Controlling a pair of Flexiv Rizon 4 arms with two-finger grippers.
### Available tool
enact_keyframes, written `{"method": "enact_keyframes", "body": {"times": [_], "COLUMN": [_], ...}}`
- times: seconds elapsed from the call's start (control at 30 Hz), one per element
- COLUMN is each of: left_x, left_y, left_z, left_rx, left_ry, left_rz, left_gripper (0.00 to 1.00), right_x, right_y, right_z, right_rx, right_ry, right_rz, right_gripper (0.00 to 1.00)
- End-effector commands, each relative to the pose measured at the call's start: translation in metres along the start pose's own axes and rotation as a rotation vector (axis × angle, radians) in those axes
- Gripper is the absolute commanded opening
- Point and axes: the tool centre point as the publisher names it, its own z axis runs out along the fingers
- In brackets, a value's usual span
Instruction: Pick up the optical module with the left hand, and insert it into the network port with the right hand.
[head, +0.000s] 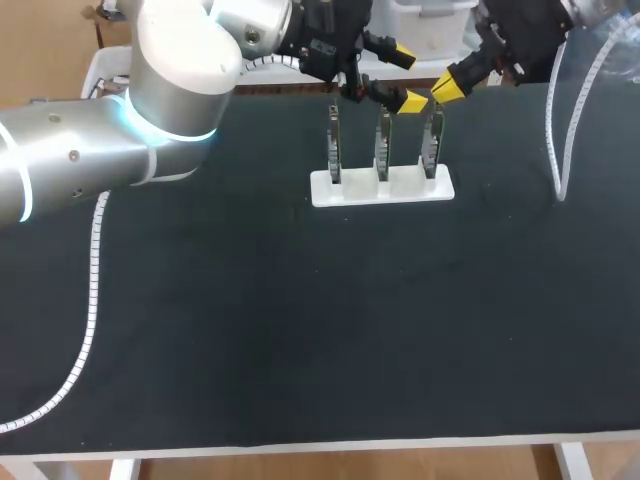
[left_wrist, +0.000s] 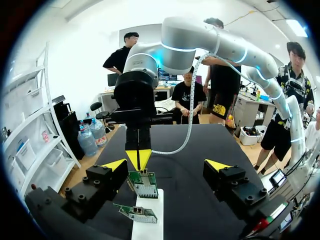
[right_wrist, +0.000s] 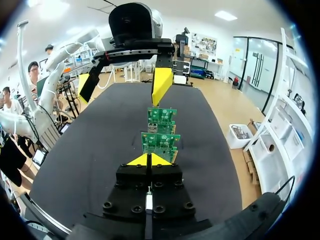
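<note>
Black table mat (head: 300, 330), white stand (head: 380, 187), green boards (right_wrist: 160, 141), silver left arm (head: 70, 165) with a blue-lit ring (head: 150, 128), left gripper (left_wrist: 166, 165) and right gripper (right_wrist: 149, 160) black with yellow tips.

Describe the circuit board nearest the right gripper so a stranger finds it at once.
On the black table stands a white holder carrying three upright circuit boards in a row. Take the right-end board: only it has the right gripper and its yellow tips by its top edge.
</note>
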Motion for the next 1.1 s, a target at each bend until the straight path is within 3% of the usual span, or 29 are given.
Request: {"method": "enact_keyframes", "body": {"times": [0.03,0.43,0.47,0.5,0.6,0.67,1.1], "left_x": [-0.001,-0.001,-0.001,-0.001,-0.001,-0.001,-0.001], "left_y": [-0.001,-0.001,-0.001,-0.001,-0.001,-0.001,-0.001], "left_z": [0.000,0.000,0.000,0.000,0.000,0.000,0.000], "left_rx": [-0.002,-0.002,-0.002,-0.002,-0.002,-0.002,-0.002], "left_ry": [0.004,0.004,0.004,0.004,0.004,0.004,0.004], "left_rz": [-0.001,-0.001,-0.001,-0.001,-0.001,-0.001,-0.001], "left_gripper": [1.00,1.00,1.00,1.00,1.00,1.00,1.00], "right_x": [0.010,-0.021,-0.021,-0.021,-0.021,-0.021,-0.021], "right_y": [-0.007,-0.005,-0.005,-0.005,-0.005,-0.005,-0.005], "right_z": [0.004,-0.020,-0.020,-0.020,-0.020,-0.020,-0.020], "right_rx": [-0.280,-0.223,-0.223,-0.223,-0.223,-0.223,-0.223], "right_ry": [-0.006,0.002,0.002,0.002,0.002,0.002,0.002], "right_rz": [0.004,-0.081,-0.081,-0.081,-0.081,-0.081,-0.081], "right_gripper": [0.00,0.00,0.31,0.44,0.48,1.00,1.00]}}
